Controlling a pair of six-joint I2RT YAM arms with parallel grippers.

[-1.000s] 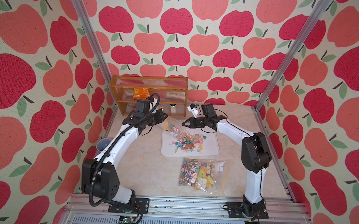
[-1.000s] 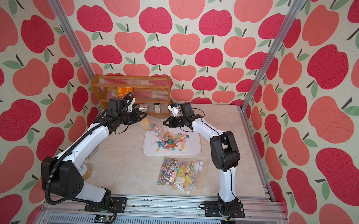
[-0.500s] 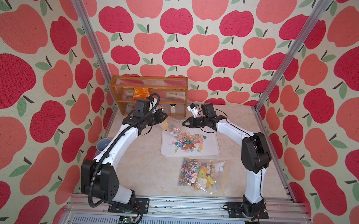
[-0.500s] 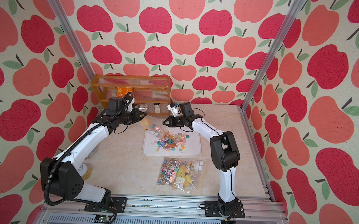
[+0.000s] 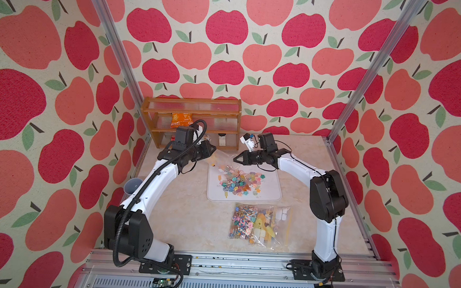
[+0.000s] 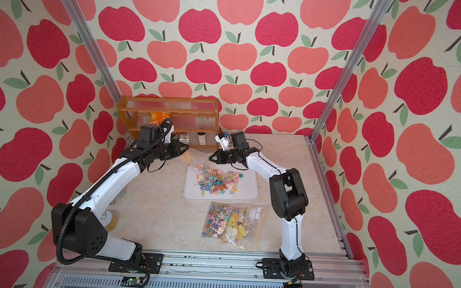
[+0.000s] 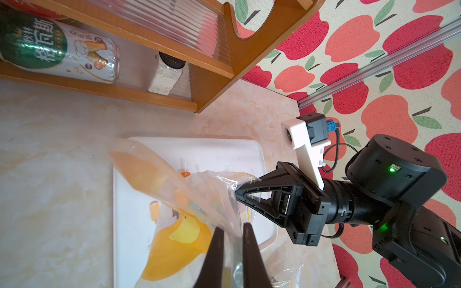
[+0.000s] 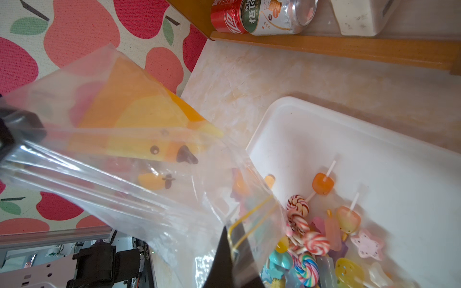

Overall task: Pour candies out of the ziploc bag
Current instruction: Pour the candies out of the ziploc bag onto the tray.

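A clear ziploc bag (image 5: 221, 160) (image 6: 196, 156) with a yellow-orange duck print hangs stretched between both grippers, over the far left corner of the white tray (image 5: 271, 195) (image 6: 249, 195). My left gripper (image 5: 212, 149) (image 7: 233, 225) is shut on one end of the bag (image 7: 174, 189). My right gripper (image 5: 235, 158) (image 8: 230, 228) is shut on the yellow-lined zip edge of the bag (image 8: 124, 162). Loose candies (image 5: 238, 181) (image 6: 217, 182) (image 8: 311, 240) lie heaped on the tray (image 8: 374, 149). A few blurred pieces show inside the bag near its mouth.
A second ziploc bag (image 5: 258, 225) (image 6: 231, 222) full of sweets lies flat on the table in front of the tray. A wooden shelf (image 5: 191, 108) with an orange snack packet (image 5: 181, 119), a can and a bottle stands at the back. A grey cup (image 5: 132, 186) sits at the left edge.
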